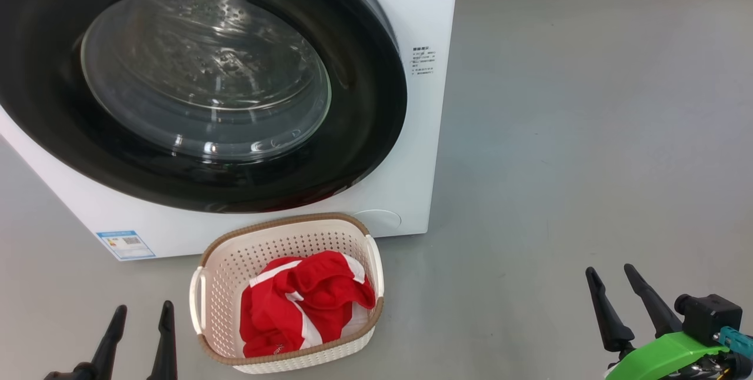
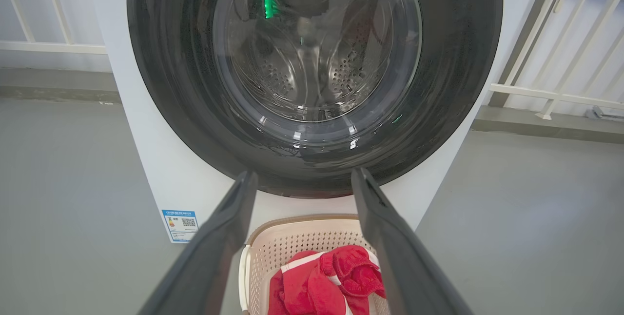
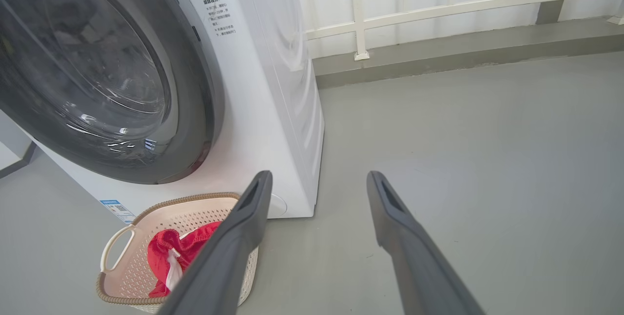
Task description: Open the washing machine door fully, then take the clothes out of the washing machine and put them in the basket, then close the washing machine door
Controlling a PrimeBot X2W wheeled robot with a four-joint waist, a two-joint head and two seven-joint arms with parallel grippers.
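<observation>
Head view: the washing machine door [image 1: 365, 103] sits shut on the washing machine [image 1: 423, 3]. The basket [image 1: 229, 268] on the floor before it holds the clothes [image 1: 306, 303]. The left end effector [image 1: 145, 307] and right end effector [image 1: 609, 269] are released and empty. Left wrist view: a perforated drum [image 2: 343, 68] shows through the glass. Right wrist view: the machine's side panel [image 3: 292, 86] shows.

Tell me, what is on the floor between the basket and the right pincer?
Only bare grey floor. In the head view, the stretch from the basket to the open right pincer has nothing lying on it.
</observation>
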